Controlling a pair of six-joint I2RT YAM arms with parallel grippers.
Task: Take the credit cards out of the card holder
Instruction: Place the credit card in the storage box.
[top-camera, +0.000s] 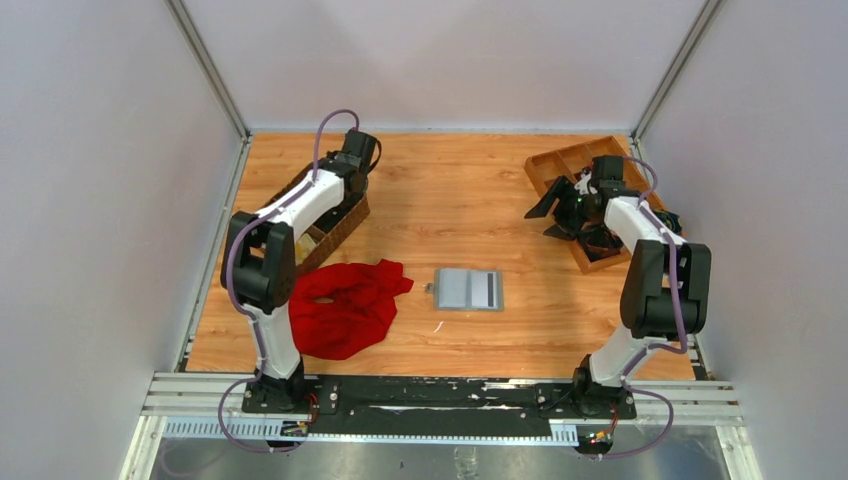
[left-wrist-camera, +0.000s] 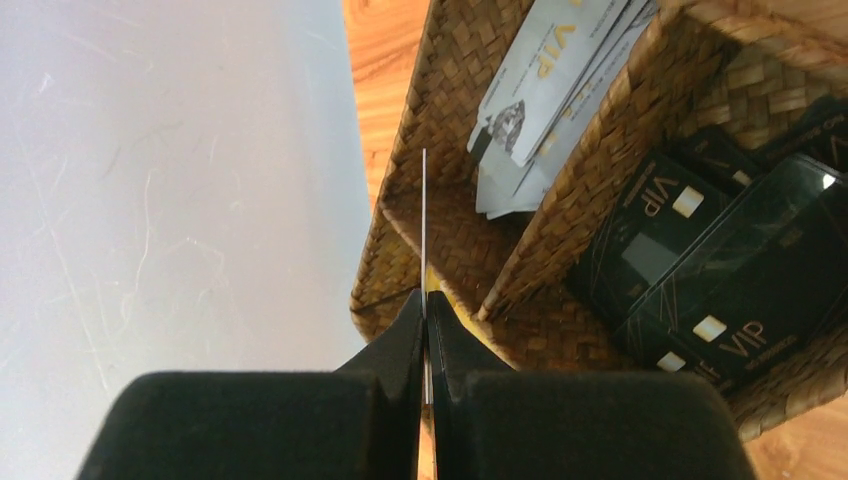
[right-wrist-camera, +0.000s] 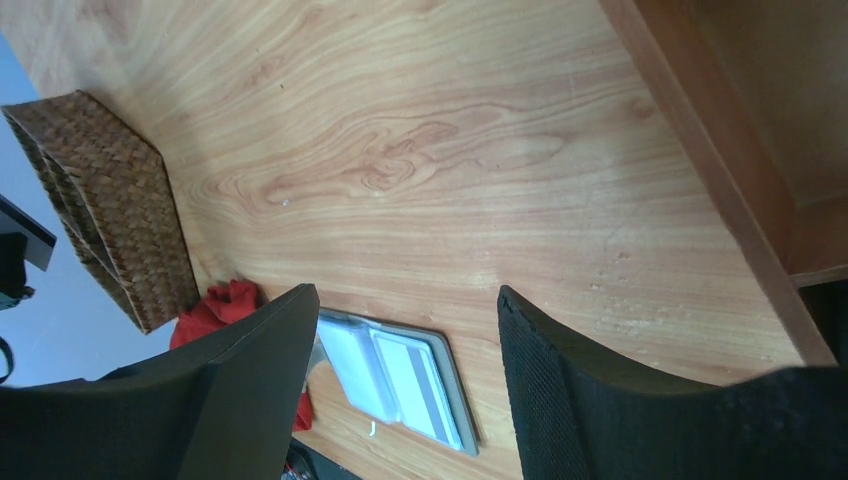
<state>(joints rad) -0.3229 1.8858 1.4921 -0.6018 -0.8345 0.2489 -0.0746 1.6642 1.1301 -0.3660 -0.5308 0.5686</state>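
Note:
The grey card holder (top-camera: 468, 290) lies open and flat on the wooden table, with a pale striped credit card (top-camera: 486, 290) showing in its right half. In the right wrist view the card holder (right-wrist-camera: 400, 375) lies beyond my fingers, apart from them. My right gripper (right-wrist-camera: 405, 300) hangs open and empty, up by the wooden tray. My left gripper (left-wrist-camera: 426, 300) is shut on a thin credit card (left-wrist-camera: 424, 220) seen edge-on, held over the end compartment of the wicker basket (left-wrist-camera: 440, 110).
The wicker basket (top-camera: 335, 215) at the left holds silver VIP cards (left-wrist-camera: 545, 90) and black VIP cards (left-wrist-camera: 700, 270) in separate compartments. A red cloth (top-camera: 345, 305) lies left of the card holder. A wooden tray (top-camera: 575, 165) sits at the back right. Walls enclose three sides.

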